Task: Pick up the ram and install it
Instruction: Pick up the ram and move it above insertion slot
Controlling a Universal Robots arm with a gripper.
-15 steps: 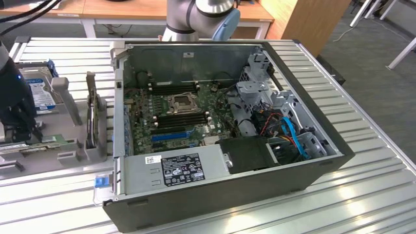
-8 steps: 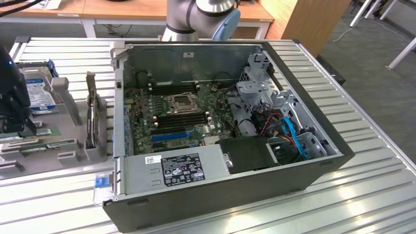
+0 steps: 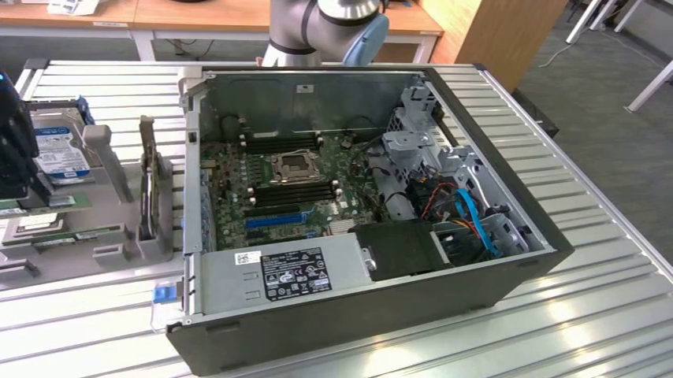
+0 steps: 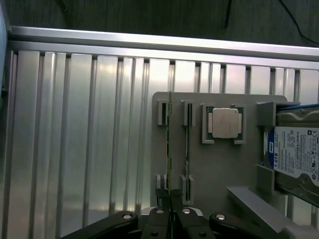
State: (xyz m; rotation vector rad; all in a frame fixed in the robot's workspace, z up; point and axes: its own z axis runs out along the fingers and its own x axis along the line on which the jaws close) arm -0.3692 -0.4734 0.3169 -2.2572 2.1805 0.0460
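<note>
The ram [image 4: 169,149] is a thin green stick seen edge-on, held upright above the slotted posts of a grey holder plate [image 4: 214,169]. My gripper [image 4: 169,214] is shut on the ram's near end, one finger on each side of its edge. A second stick [image 4: 187,144] stands in the neighbouring slots, untouched. In the exterior view, the gripper [image 3: 13,157] hangs over the holder at the exterior view's far left. The open computer case [image 3: 505,291] lies beside it, its motherboard [image 3: 284,197] showing black memory slots [image 3: 282,142] around the processor socket [image 3: 289,167].
A square silver processor chip [image 4: 224,123] and a blue-labelled hard drive [image 4: 296,154] sit on the same holder plate. A tall grey bracket [image 3: 153,197] stands between the holder and the case wall. The ribbed aluminium table [image 4: 75,139] stretches beyond the plate. A power supply [image 3: 284,272] and cables [image 3: 474,216] fill the case's near side.
</note>
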